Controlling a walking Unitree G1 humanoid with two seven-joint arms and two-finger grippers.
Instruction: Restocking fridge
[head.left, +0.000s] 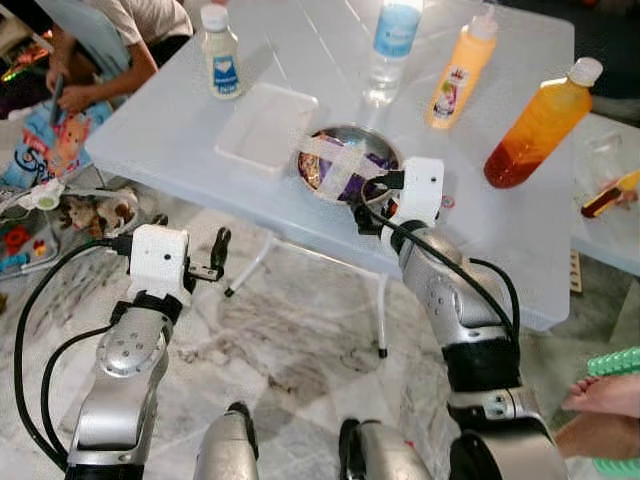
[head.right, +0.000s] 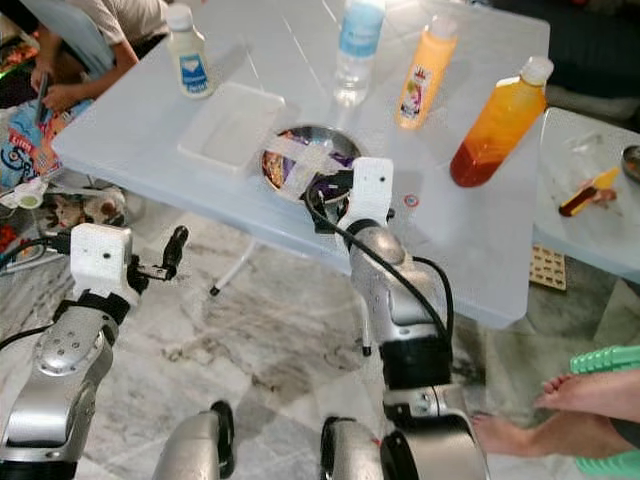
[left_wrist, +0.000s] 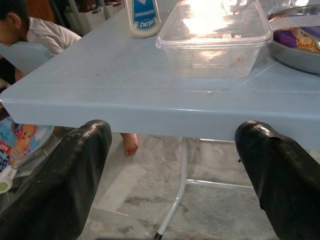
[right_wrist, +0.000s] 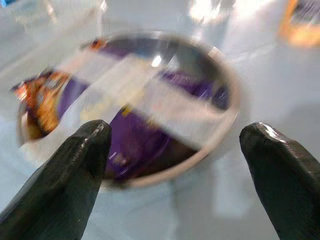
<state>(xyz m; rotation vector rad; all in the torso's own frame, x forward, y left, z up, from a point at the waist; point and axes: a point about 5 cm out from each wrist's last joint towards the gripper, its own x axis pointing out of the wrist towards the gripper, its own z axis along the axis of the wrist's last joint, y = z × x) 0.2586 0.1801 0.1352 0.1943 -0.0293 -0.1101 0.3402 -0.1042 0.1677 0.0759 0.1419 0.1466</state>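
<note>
The right gripper (right_wrist: 175, 165) hangs at the near rim of the bowl (head.left: 348, 160), fingers (right_wrist: 70, 165) spread wide and holding nothing; the wrist view looks through them at the taped steel dish with purple packets inside. The bowl sits at the tabletop's (head.left: 180, 130) near edge, about six o'clock from the water bottle (head.left: 393, 45), with the clear tray (head.left: 265, 125) touching or just beside it at nine o'clock.

Judged from this, the step in hand is taking hold of the bowl; a good grip would put one finger inside the rim and one outside at the near side, since the spread looks too narrow to span the whole dish; close firmly, then lift level so the contents stay put, and clear the tray before pulling back.

The left gripper (left_wrist: 175, 170) waits below and short of the tabletop edge, fingers wide apart and empty; the tray and a mayonnaise bottle (head.left: 220, 55) lie beyond it at twelve o'clock.
</note>
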